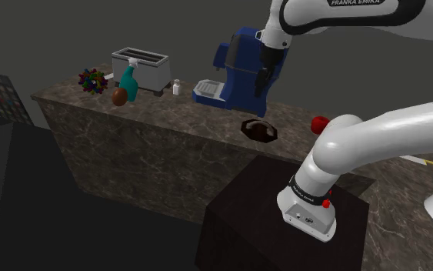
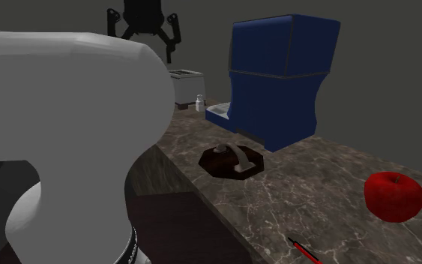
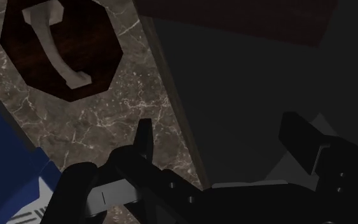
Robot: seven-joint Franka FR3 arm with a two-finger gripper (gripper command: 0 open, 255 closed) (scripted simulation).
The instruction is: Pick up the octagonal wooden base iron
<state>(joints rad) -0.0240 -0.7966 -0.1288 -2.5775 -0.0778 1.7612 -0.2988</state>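
Iron (image 1: 259, 129): dark octagonal base with a pale curved handle on top, lying flat on the countertop near its front edge.
Gripper (image 1: 262, 83): black fingers spread wide and holding nothing. It hangs in the air above the iron and well apart from it. In the wrist view the iron (image 3: 60, 48) lies beyond the fingertips, not between them.
Countertop (image 1: 168, 115): brown stone veined with white, running across the shoulder view.
Coffee machine (image 1: 238, 65): blue, standing just behind the iron.
Apple (image 2: 394, 196): red, on the counter well to the second exterior view's right of the iron.
Pen (image 2: 305, 251): red and thin, near the counter's front edge.
Toaster (image 1: 140, 68): grey, at the far end of the counter, with a small white bottle (image 1: 177, 88) beside it.
Spray bottle (image 1: 129, 82): teal, in front of the toaster.
Stand (image 1: 284, 231): dark box carrying the arm's white base.
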